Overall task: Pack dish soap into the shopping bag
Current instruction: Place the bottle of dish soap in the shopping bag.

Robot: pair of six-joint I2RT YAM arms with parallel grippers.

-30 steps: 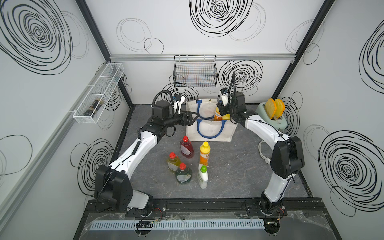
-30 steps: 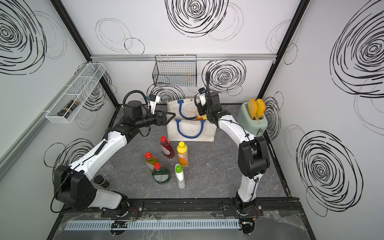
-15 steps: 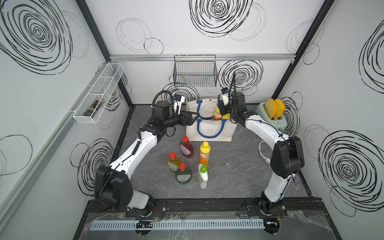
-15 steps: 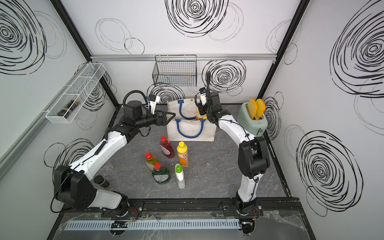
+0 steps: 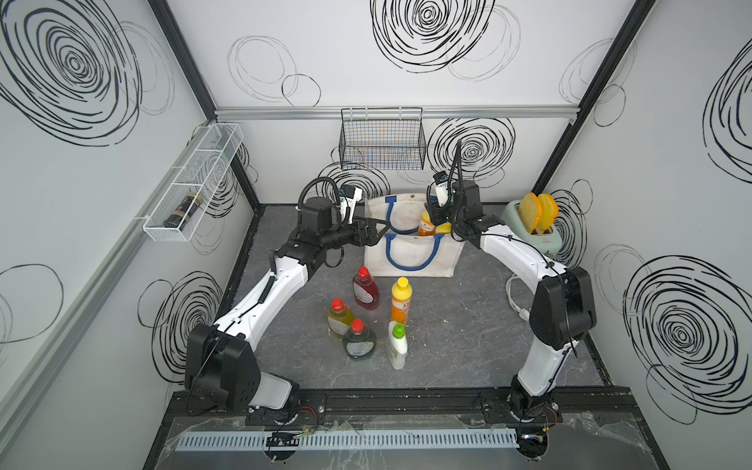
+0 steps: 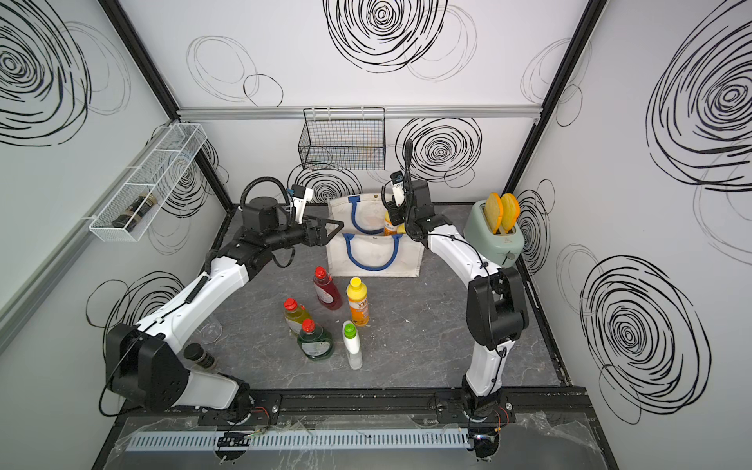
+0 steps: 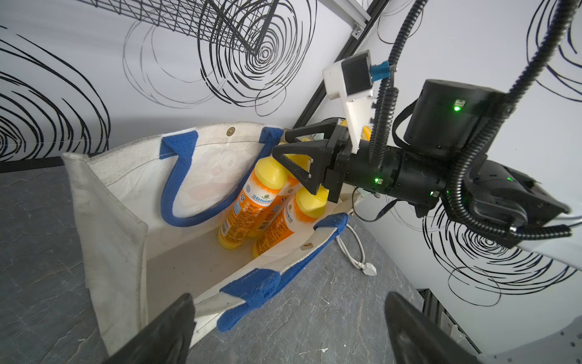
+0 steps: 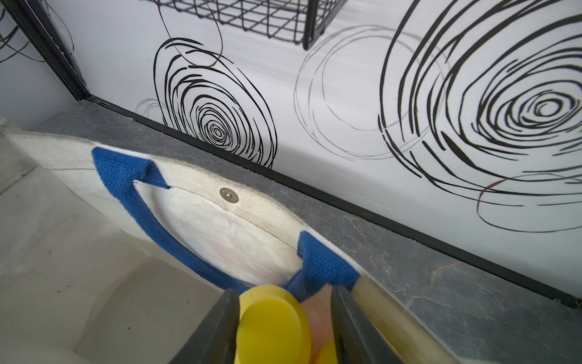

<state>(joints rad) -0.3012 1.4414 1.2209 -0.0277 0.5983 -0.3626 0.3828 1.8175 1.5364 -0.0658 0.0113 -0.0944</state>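
Drop-off step: orange bottle in shopping bag, right end. Right end effector part wide round its cap, grip looks loose. Left end effector wide, empty. Next: lift out, fetch red bottle from tabletop.

White walls, black scribbled swirls all over. Black posts in the rear corners. Aluminium rail runs across the back wall, black wire basket hung on it. White wire shelf on the left wall, dark jar in its near end. Grey marbled floor. Pale green toaster in the rear right corner, two slices up, white cord on the floor nearby. Slotted grey strip along the front edge. Light is even and soft.
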